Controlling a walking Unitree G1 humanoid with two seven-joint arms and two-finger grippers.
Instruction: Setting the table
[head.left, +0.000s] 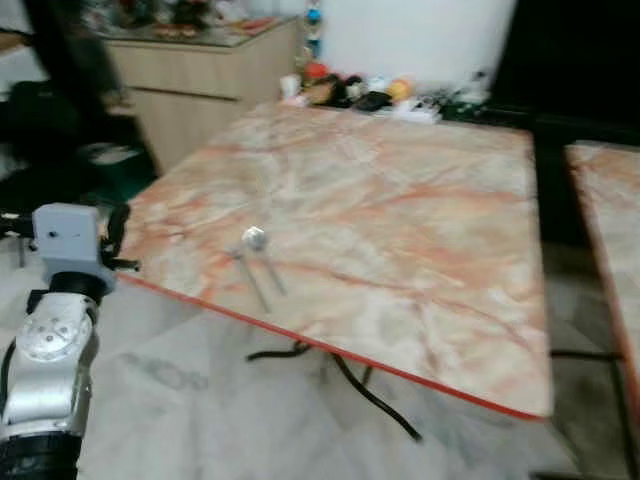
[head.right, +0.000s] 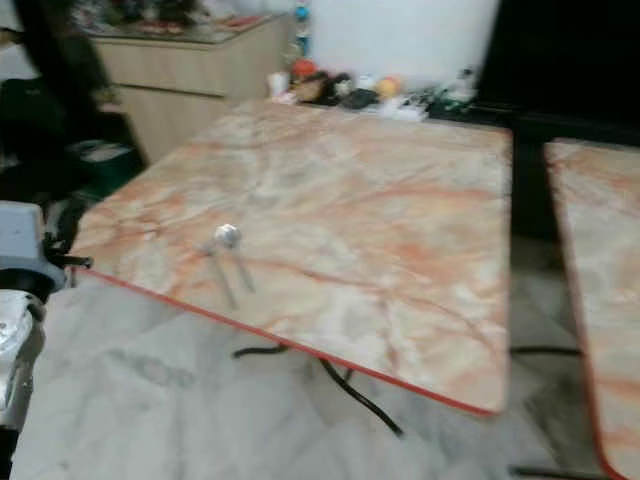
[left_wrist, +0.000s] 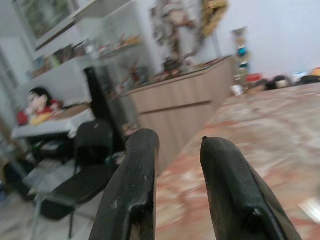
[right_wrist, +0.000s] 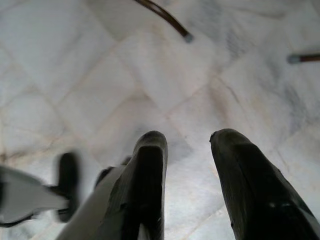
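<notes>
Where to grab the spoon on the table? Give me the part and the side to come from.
Take the spoon by its handle, from above. It lies flat on the marble table near the robot-side edge, bowl away from that edge, thin handle pointing back towards it. The left gripper, open and empty at the table's left corner, is probably the nearer one. Blur hides finer detail.

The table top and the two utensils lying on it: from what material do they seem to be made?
The table top looks like marble or a marble-pattern laminate: cream with orange-pink veins, a slight sheen and a thin red edge; the blur leaves it open which. The utensils, near the table's front edge, look like polished metal, probably steel: silver-grey with a bright glint.
</notes>
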